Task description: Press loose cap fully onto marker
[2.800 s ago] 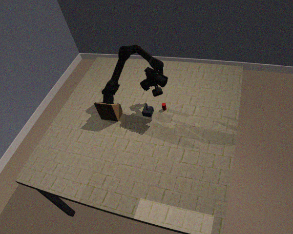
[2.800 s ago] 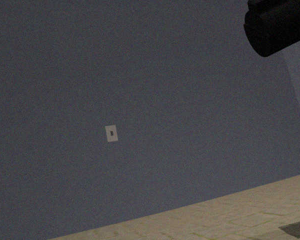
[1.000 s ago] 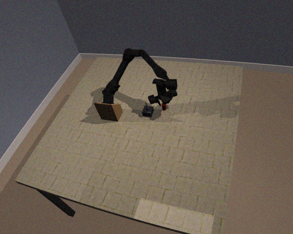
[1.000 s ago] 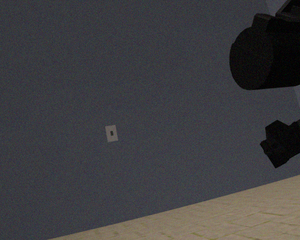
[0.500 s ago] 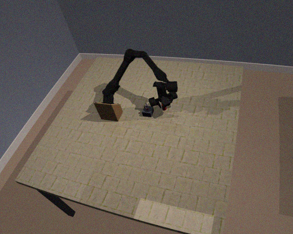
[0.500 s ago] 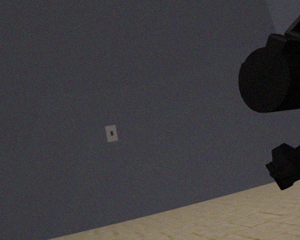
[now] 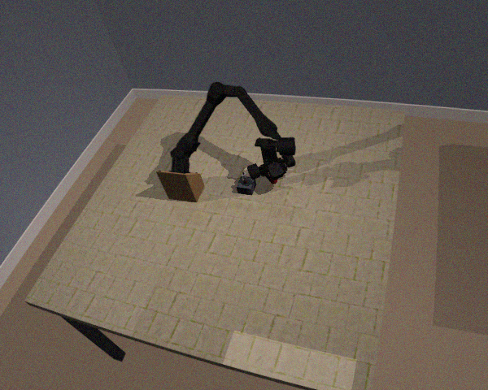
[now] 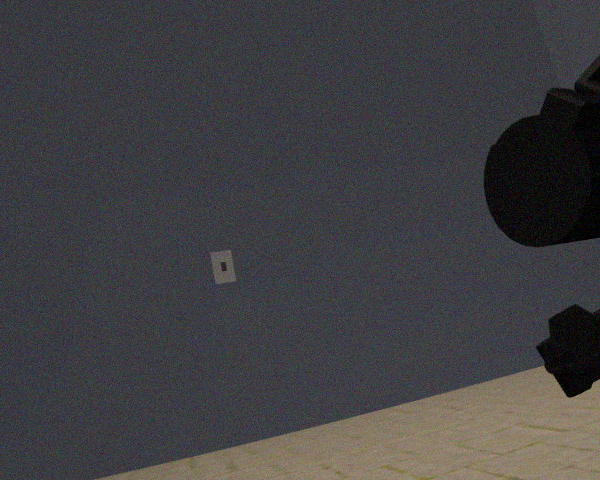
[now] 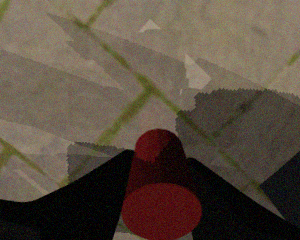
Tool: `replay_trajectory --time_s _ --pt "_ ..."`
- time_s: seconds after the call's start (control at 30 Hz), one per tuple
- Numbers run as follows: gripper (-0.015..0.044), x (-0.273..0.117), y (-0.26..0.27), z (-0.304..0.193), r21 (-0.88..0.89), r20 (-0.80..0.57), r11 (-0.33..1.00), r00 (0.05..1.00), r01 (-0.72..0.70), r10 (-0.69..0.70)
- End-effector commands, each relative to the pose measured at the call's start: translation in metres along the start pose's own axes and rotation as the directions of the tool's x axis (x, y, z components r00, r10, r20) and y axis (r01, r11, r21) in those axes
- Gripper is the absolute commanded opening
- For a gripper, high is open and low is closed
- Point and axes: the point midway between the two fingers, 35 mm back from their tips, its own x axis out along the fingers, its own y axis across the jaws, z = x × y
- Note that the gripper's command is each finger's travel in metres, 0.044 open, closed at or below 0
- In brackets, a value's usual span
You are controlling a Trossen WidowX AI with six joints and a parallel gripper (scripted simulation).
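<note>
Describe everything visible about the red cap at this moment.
The cap is a short, dark red cylinder with a smooth, plastic look and a flat round end that faces the wrist camera. It stands upright on the tiled table, between the two dark fingers of the gripper, which press against its sides. In the top view only a small red spot shows under the gripper, just right of the holder block. It is not on the marker.
</note>
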Motion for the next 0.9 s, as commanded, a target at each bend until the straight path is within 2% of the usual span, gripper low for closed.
replay_trajectory --time_s 0.0,0.03,0.17,0.87 --pt "0.0105 0.001 0.000 0.000 0.005 -0.002 1.000 1.000 -0.001 0.001" --pt "0.0098 0.001 0.000 0.000 0.005 -0.002 1.000 1.000 -0.001 0.001" --pt "0.0000 -0.005 -0.001 0.000 0.014 0.001 1.000 1.000 -0.014 0.014" --pt "0.0000 -0.056 0.000 0.001 0.006 0.001 1.000 1.000 -0.001 0.001"
